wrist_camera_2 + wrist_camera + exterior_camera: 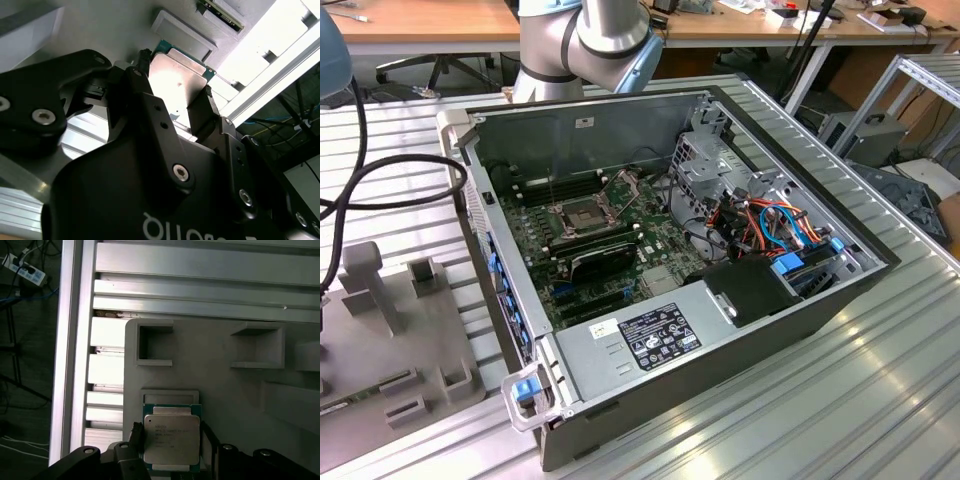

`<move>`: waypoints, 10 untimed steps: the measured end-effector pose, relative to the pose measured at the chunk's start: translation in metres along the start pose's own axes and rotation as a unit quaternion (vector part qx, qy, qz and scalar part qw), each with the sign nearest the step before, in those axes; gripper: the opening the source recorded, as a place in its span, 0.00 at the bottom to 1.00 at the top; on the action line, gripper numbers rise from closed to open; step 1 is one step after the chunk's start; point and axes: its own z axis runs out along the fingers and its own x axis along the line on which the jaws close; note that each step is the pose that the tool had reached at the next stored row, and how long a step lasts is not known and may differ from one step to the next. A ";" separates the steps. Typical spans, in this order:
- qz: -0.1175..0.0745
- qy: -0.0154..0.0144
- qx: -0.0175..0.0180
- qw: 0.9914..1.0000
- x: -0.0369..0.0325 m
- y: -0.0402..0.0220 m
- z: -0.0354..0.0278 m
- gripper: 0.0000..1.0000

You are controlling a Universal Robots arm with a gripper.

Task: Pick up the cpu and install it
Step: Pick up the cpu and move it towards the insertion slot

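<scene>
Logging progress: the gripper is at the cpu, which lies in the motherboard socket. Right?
Not quite. The gripper is at the cpu, but the cpu is held above the grey holder tray, not in the motherboard socket; the first wrist view shows this.

Exterior view evenly lit — in the second wrist view glare whitens the cpu (176,82).

Exterior overlooks case (740,355), both wrist views hug cpu (177,85) (171,440)

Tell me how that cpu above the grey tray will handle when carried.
Likely rigid: the cpu is a flat, metal-topped square. Probably slippery, since its top shines smooth. Held between the fingers, it shouldn't roll.
</scene>
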 end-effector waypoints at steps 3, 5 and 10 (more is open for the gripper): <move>0.000 0.000 0.000 1.000 0.0000 0.0001 -0.0028 0.55; 0.000 0.000 0.000 1.000 0.0000 0.0001 -0.0041 0.55; 0.000 0.000 0.000 1.000 0.0001 0.0002 -0.0073 0.55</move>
